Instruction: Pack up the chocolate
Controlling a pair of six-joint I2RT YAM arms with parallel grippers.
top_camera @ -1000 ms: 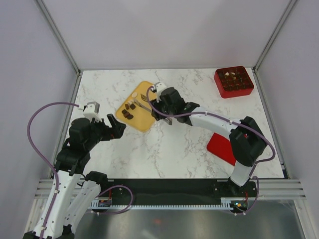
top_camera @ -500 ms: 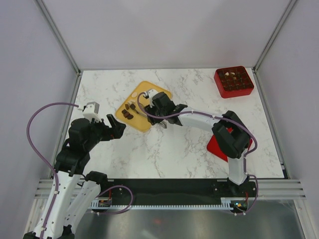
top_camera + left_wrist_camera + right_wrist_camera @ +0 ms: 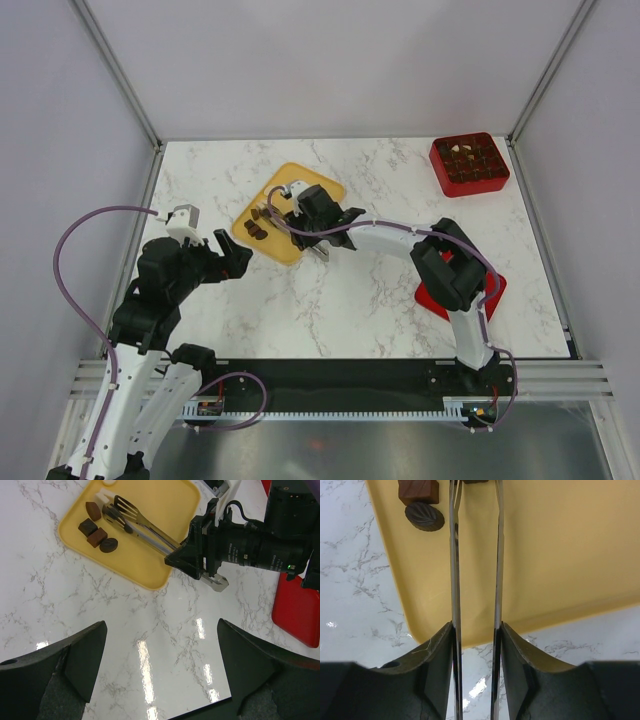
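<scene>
The left gripper [image 3: 228, 256] hangs over the marble table [image 3: 350, 300], just off the near-left edge of the yellow tray [image 3: 287, 247]. Its fingers [image 3: 75, 660] are spread wide with nothing between them.

On the tray's left part lies the chocolate [image 3: 95, 530]. Four dark pieces form a short, slightly bent row close to the tray's left edge, and a pale piece [image 3: 104, 494] sits beyond them at the far-left corner. The nearest of the row is an oval piece [image 3: 424, 516] with a leaf pattern. It lies flat with its long axis crosswise to the tongs [image 3: 142, 525]. One end points at the tray's near-left edge and the other at the closer blade.

The tongs lie low over the tray. Their long axis runs diagonally from the tray's near-right edge to the chocolate, and the slotted tips point at the far-left corner. Whether the tips touch a piece cannot be told.

The right gripper [image 3: 476, 652] is over the tray's near-right edge, clamped on the handle end of the tongs. The two blades stand slightly apart.

To the right of the tray and nearer, a flat red lid [image 3: 492, 298] lies partly under the right arm. Well to the right of the tray and farther back stands the red gridded box [image 3: 476, 190]. Its cells hold dark pieces and a few pale ones.
</scene>
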